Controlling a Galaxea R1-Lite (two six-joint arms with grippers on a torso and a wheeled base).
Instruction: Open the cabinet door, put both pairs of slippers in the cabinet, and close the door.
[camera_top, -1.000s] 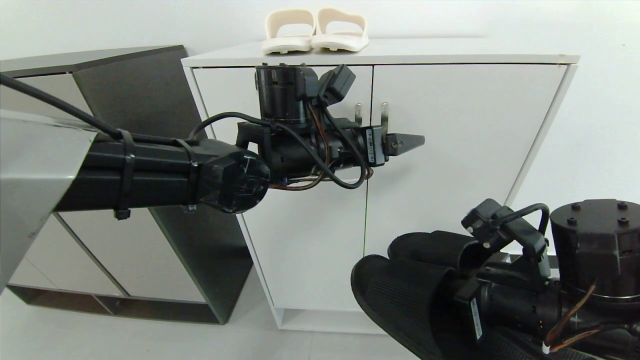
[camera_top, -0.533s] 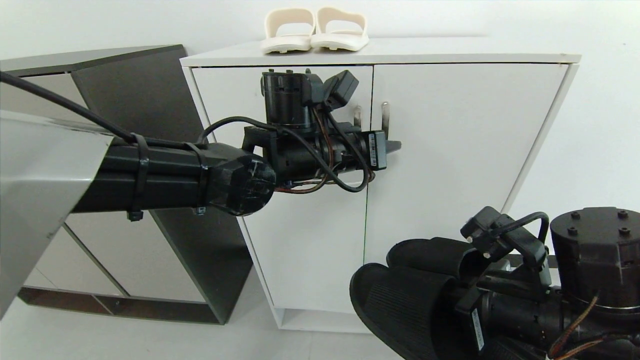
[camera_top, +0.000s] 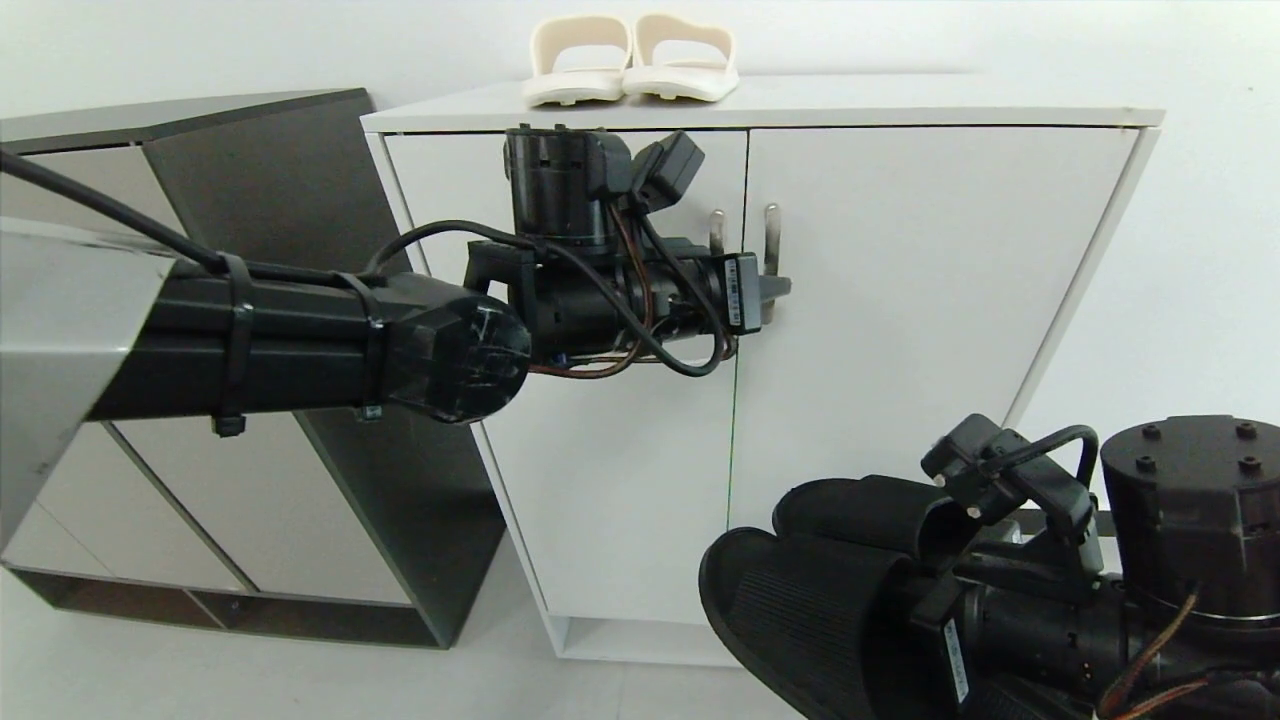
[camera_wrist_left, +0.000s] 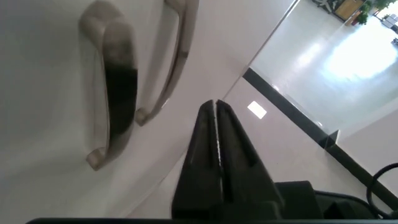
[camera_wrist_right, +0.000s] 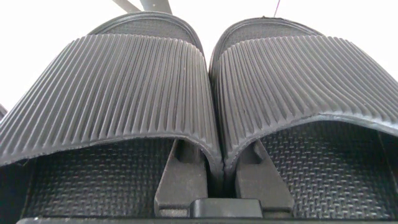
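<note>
A plain white wall backs a white cabinet whose two doors meet at a centre seam, both shut, with a dark shelf unit standing beyond the left arm. The left pincer hangs at the seam with its fingers pressed flat together on nothing. The two metal handles sit just above and behind its tip, close but apart from it as far as the head view shows. The left wrist view has the clenched tip just beside the curved bars. A second ago that tip reached well past the handles across the right door. It has since drawn back along its own line, so the handles are now at its tip rather than behind its wrist. That looks like lining up for a pull, though no handle is hooked or grasped yet and opening the door has not begun. The right pincer is clamped on the black slippers, its two fingers inside the straps pinching the pair together, low and well apart from the left pincer. It waits for an open compartment. The cream slippers lie side by side on the cabinet's top, above the left pincer, untouched.
</note>
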